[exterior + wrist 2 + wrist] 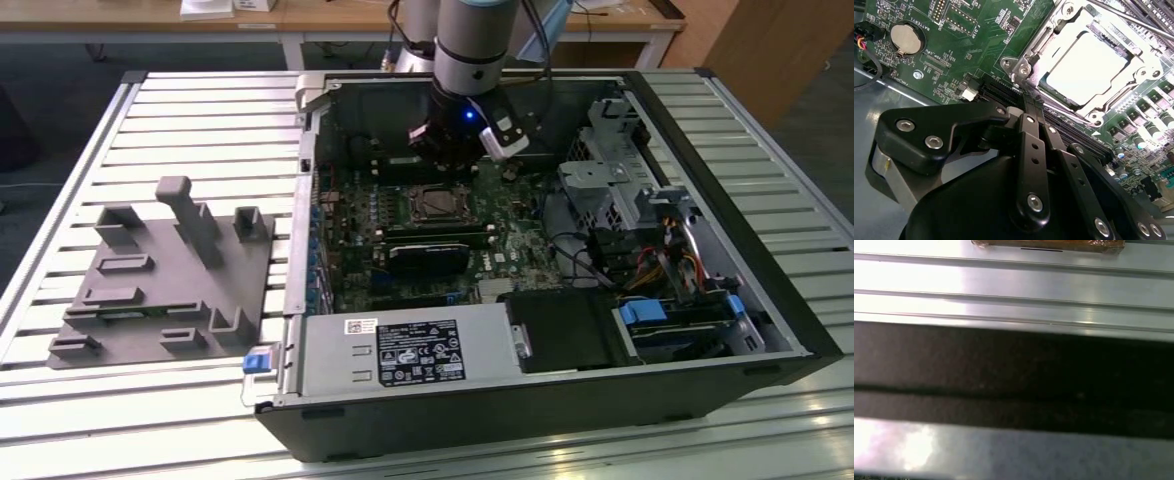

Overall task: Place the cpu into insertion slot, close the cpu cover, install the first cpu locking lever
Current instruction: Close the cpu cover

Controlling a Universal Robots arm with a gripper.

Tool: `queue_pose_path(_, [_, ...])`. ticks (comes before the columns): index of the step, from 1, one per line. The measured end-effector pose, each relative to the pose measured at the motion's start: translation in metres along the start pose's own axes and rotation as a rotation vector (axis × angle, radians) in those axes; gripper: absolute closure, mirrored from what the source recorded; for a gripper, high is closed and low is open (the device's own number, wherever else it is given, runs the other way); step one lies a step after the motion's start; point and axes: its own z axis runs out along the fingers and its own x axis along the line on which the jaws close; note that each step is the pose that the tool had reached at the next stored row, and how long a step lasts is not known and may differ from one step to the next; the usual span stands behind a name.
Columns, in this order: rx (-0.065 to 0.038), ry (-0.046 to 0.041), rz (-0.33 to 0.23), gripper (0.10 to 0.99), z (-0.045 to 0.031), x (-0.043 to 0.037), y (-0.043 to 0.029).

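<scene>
In the second wrist view the cpu (pixel 1088 65) lies flat in the insertion slot (pixel 1066 107) on the green motherboard (pixel 979 45), its pale metal top showing through the square cut-out. The silvery cpu cover (pixel 1030 50) lies down around it. A thin metal lever rod (pixel 1121 16) runs along one side of the socket. My gripper (pixel 1030 102) is shut with nothing in it, its black fingers (pixel 1029 135) pressed together just short of the socket's corner. In the exterior view my gripper (pixel 461 158) hangs over the board just behind the socket (pixel 434 205).
The open computer case (pixel 747 330) lies on a slatted metal table (pixel 200 110). A black card (pixel 430 255), drive bays (pixel 601 190) and the power supply (pixel 400 355) surround the socket. A grey fixture (pixel 160 270) sits at the exterior view's left. The table's slats (pixel 1014 295) show in the first wrist view.
</scene>
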Motion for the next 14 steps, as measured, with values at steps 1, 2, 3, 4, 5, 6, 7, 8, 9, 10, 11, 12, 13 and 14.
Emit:
queue_pose_path(1, [0.000, 0.0001, 0.000, 0.980, -0.0002, 0.0000, 0.0001])
queue_pose_path(2, [0.001, 0.0000, 0.000, 0.980, -0.0003, 0.0000, 0.0001])
queue_pose_path(3, [0.001, -0.0001, 0.000, 0.980, -0.0004, 0.0000, 0.0001])
queue_pose_path(4, [0.001, -0.0001, 0.000, 0.980, -0.0004, 0.0000, 0.0002])
queue_pose_path(5, [0.001, -0.0001, 0.000, 0.980, -0.0005, 0.0000, 0.0002])
queue_pose_path(6, [0.001, -0.0001, 0.000, 0.980, -0.0005, 0.0000, 0.0002])
queue_pose_path(7, [0.001, 0.0000, 0.000, 0.980, -0.0006, 0.0000, 0.0002])
queue_pose_path(8, [0.001, 0.0000, 0.000, 0.980, -0.0006, 0.0000, 0.0001])
queue_pose_path(9, [0.002, -0.0001, 0.000, 0.980, -0.0005, 0.0000, 0.0002])
queue_pose_path(10, [0.004, 0.0000, 0.000, 0.980, -0.0003, 0.0000, 0.0002])
queue_pose_path(11, [0.006, 0.0003, 0.000, 0.980, -0.0001, 0.0000, 0.0001])
queue_pose_path(12, [0.008, 0.0004, 0.000, 0.980, 0.0001, 0.0000, 0.0001])
queue_pose_path(13, [0.011, 0.0005, 0.000, 0.980, 0.0002, 0.0000, 0.0001])
queue_pose_path(14, [0.013, 0.0005, 0.000, 0.980, 0.0002, 0.0000, 0.0001])
